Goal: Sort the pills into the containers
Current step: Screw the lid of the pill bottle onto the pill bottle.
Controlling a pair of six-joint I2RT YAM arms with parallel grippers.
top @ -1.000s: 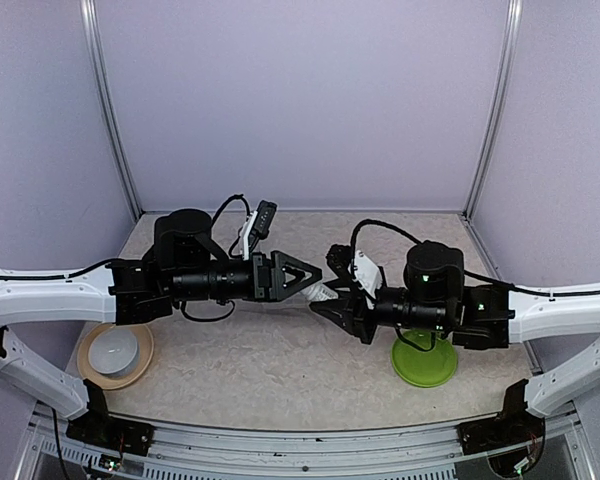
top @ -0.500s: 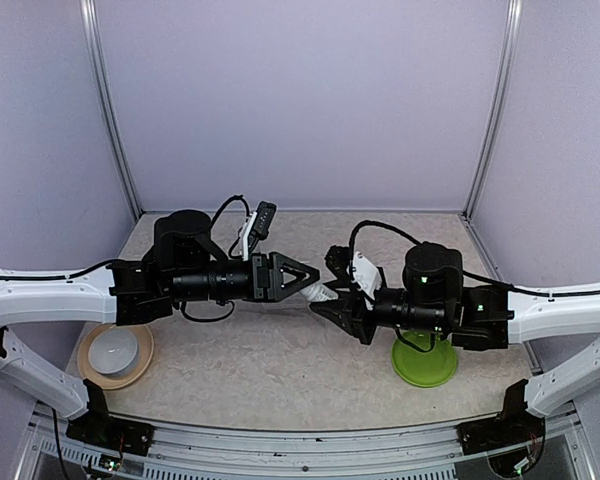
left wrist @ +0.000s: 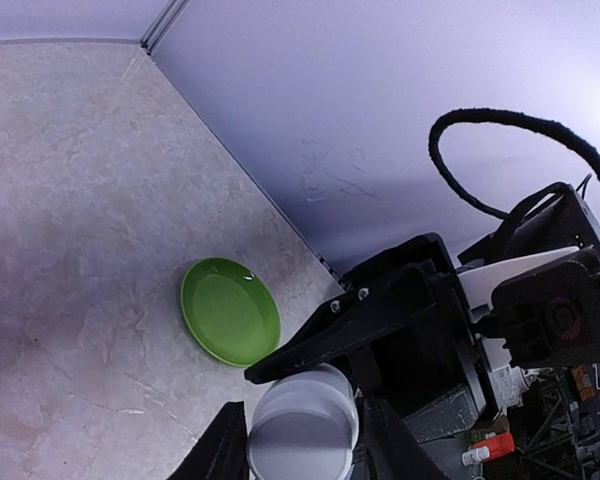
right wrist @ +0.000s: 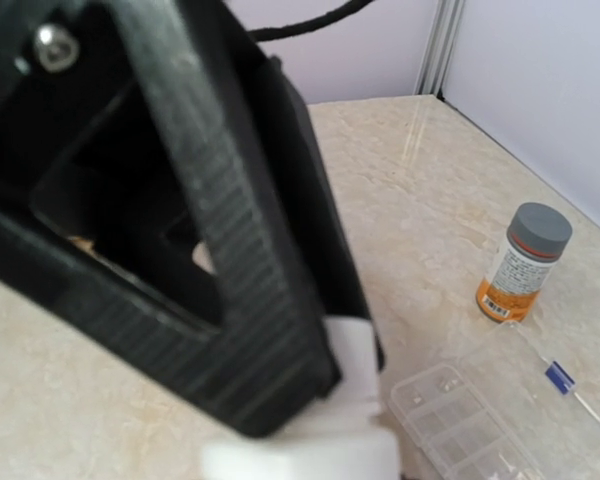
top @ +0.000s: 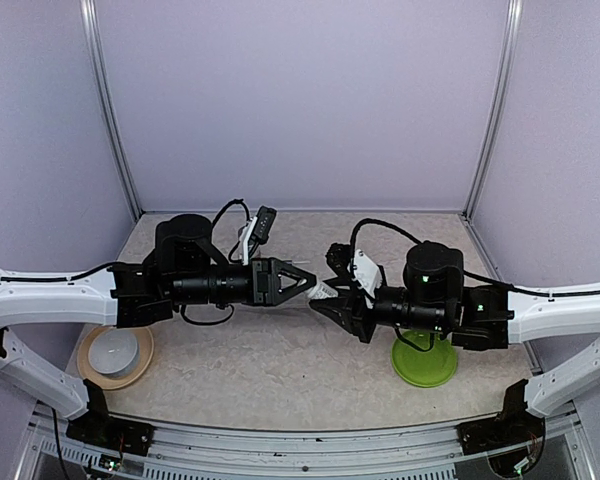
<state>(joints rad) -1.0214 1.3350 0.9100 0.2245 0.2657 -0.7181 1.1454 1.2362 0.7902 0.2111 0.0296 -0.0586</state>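
Note:
The small vial with a white cap (top: pixel 323 291) hangs above the table's middle, between both grippers. My right gripper (top: pixel 327 298) is shut on the vial's body (right wrist: pixel 300 458). My left gripper (top: pixel 305 282) comes from the left, and its two fingers (left wrist: pixel 228 445) are closing around the white cap (left wrist: pixel 300 435). The right wrist view shows the cap (right wrist: pixel 352 365) behind the left gripper's black finger (right wrist: pixel 230 250). The clear bottle with a gray cap and white-and-orange label (right wrist: pixel 520 262) stands upright on the table; the arms hide it in the top view. No pills are visible.
A green plate (top: pixel 424 362) lies under the right arm and shows in the left wrist view (left wrist: pixel 230 312). A white bowl on a tan plate (top: pixel 115 352) sits front left. A clear compartment box (right wrist: pixel 460 425) and a thin dropper (right wrist: pixel 560 378) lie near the bottle.
My left gripper's jaws have narrowed from wide open around the vial's white cap. The right arm has held almost still.

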